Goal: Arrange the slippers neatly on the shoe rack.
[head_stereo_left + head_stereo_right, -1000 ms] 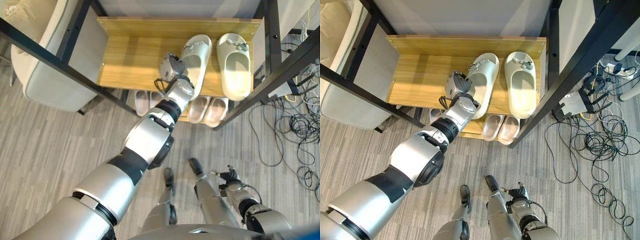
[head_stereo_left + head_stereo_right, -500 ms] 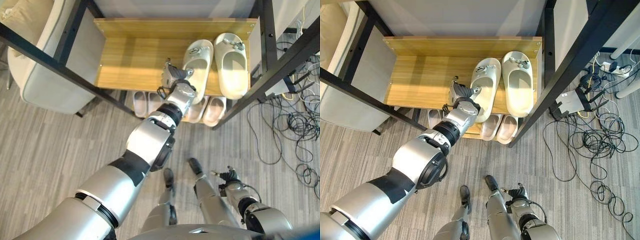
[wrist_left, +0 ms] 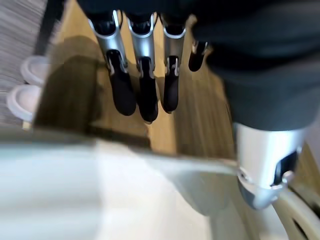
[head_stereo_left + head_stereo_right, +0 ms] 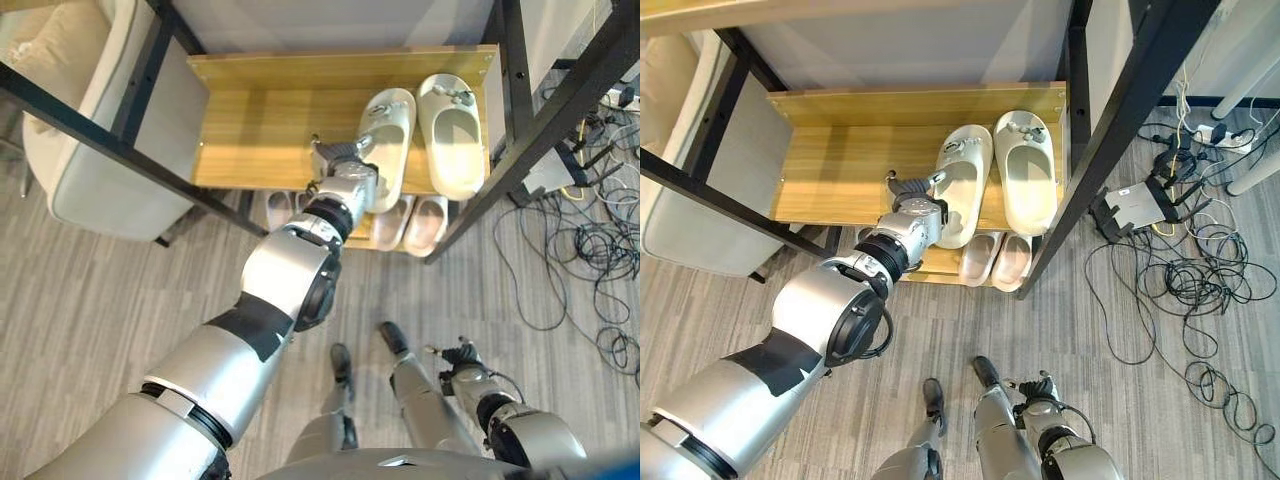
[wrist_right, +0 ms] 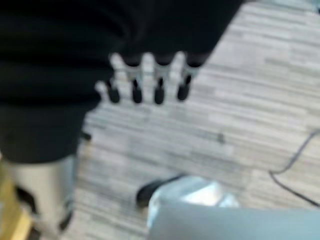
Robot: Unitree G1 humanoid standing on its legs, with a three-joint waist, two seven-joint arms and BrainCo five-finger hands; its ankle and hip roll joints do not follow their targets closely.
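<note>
While both cream slippers lie on shoe rack, left one is skewed; I read straightening as unfinished. Left hand, fingers straight, holds nothing; right hand relaxed, empty.

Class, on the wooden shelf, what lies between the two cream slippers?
Nothing: a narrow strip of bare wooden shelf separates the left cream slipper from the right cream slipper, per the right eye view.

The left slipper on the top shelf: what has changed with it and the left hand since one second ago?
The left hand has shifted only slightly and is still at the slipper's left side, fingers straight against it. The left slipper now lies closer to parallel with the right slipper. The right slipper, the lower pairs and the idle right hand stayed as they were.
</note>
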